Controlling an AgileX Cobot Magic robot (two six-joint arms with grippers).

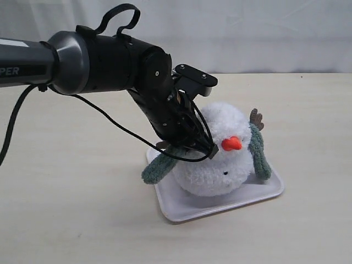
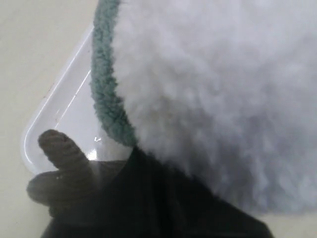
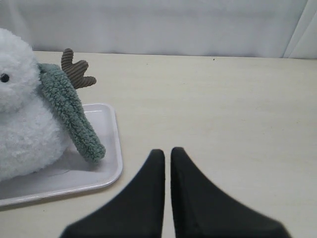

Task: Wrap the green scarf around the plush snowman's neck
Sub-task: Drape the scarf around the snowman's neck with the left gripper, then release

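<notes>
The plush snowman [image 1: 220, 165] stands on a white tray [image 1: 220, 206], its orange nose [image 1: 231, 143] facing the camera. The green scarf [image 1: 158, 168] runs behind its neck; one end hangs at the left and the other end [image 1: 259, 151] hangs down the right side. My left gripper [image 1: 210, 151] is shut, with its tips pressed into the fluff at the neck just left of the nose. In the left wrist view the tips [image 2: 135, 150] meet the scarf [image 2: 104, 99] where it goes under the white pile [image 2: 213, 99]; whether any fabric is pinched is hidden. My right gripper [image 3: 167, 152] is shut and empty over the table.
A brown twig arm [image 1: 256, 117] sticks up behind the scarf on the right; the other twig arm [image 2: 62, 153] lies by my left gripper over the tray corner [image 2: 54, 114]. From the right wrist, the tray edge [image 3: 115, 163] lies beside the gripper. A pale curtain backs the table.
</notes>
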